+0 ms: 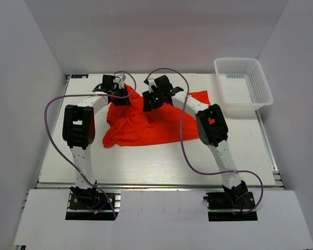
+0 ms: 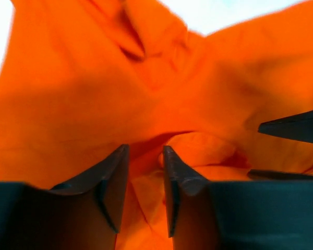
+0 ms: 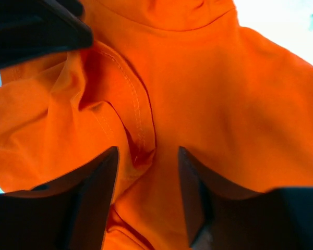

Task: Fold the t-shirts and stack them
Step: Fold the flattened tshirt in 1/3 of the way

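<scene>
One bright orange-red t-shirt [image 1: 146, 125] lies crumpled on the white table [image 1: 156, 161], bunched up toward its far edge. My left gripper [image 1: 120, 97] is at the shirt's far left part. In the left wrist view its jaws [image 2: 145, 152] stand a narrow gap apart with a fold of the shirt [image 2: 146, 78] between them. My right gripper [image 1: 150, 102] is at the far middle of the shirt. In the right wrist view its jaws [image 3: 146, 155] stand open over fabric with a stitched seam [image 3: 138, 120]. The two grippers are close together.
A white mesh basket [image 1: 266, 92] stands at the back right of the table, just right of the shirt's sleeve [image 1: 201, 96]. Grey walls enclose the table on three sides. Purple cables loop over both arms.
</scene>
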You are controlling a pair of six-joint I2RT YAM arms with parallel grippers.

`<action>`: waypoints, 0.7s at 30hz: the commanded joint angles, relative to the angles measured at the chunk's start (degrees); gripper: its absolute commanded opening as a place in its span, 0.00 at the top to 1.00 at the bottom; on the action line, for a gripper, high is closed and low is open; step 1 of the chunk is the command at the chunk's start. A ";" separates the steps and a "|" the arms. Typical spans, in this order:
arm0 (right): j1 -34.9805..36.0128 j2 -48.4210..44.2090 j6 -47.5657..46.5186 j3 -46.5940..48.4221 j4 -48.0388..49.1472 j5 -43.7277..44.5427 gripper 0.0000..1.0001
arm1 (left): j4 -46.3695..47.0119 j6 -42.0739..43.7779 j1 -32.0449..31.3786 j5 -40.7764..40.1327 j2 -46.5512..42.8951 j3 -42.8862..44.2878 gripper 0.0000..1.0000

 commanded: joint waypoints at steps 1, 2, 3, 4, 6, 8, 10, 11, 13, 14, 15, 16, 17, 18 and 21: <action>0.56 0.79 1.60 2.69 0.33 0.19 0.47 | -2.53 1.73 -1.10 -1.59 -0.85 0.79 0.59; 0.56 0.87 1.69 2.52 0.41 -0.24 0.50 | -2.00 1.73 -1.11 -0.80 -0.85 0.01 0.61; 0.56 0.53 1.60 1.21 0.59 -0.51 0.51 | -1.04 1.73 -1.11 0.25 -0.85 -0.87 0.61; 0.65 0.26 1.95 0.59 1.55 -1.12 0.53 | -0.51 1.73 -1.63 0.26 -0.85 -0.88 0.62; 0.83 0.35 2.66 -0.55 2.17 -2.09 0.54 | 0.11 1.20 -1.64 0.26 -1.37 -1.41 0.71; 1.00 0.87 3.36 -0.30 2.09 -2.61 0.57 | -0.50 1.20 -1.64 0.26 -0.85 -0.63 0.90; 1.00 1.40 3.71 -0.21 2.00 -3.06 0.64 | -1.21 0.59 -1.64 -0.26 -0.85 -0.62 1.00; 1.00 1.40 3.89 -0.12 2.17 -3.23 0.64 | -1.21 0.58 -1.64 -0.27 -0.85 -0.62 1.00; 1.00 1.57 3.54 0.14 2.00 -2.88 0.61 | -1.21 0.58 -1.64 -0.96 -0.85 -0.62 1.00; 1.00 1.75 3.45 0.23 1.21 -2.45 0.57 | -0.60 0.58 -1.64 -0.97 -1.54 -1.14 1.00; 1.00 1.75 3.19 0.49 0.94 -2.44 0.57 | -0.59 0.58 -1.64 -0.97 -1.55 -1.14 1.00; 1.00 1.84 3.01 0.58 0.59 -2.62 0.57 | -0.07 0.58 -1.64 -0.97 -1.55 -1.14 1.00; 1.09 1.93 3.01 0.58 0.24 -2.97 0.57 | -0.06 0.06 -1.64 -0.97 -1.55 -1.67 1.00; 1.01 2.02 3.01 0.41 -0.02 -3.14 0.55 | -0.06 0.06 -1.64 -0.27 -1.55 -1.67 1.00; 1.35 1.93 3.10 -0.03 -0.20 -4.55 0.55 | 0.46 0.06 -1.64 0.26 -1.55 -1.67 1.00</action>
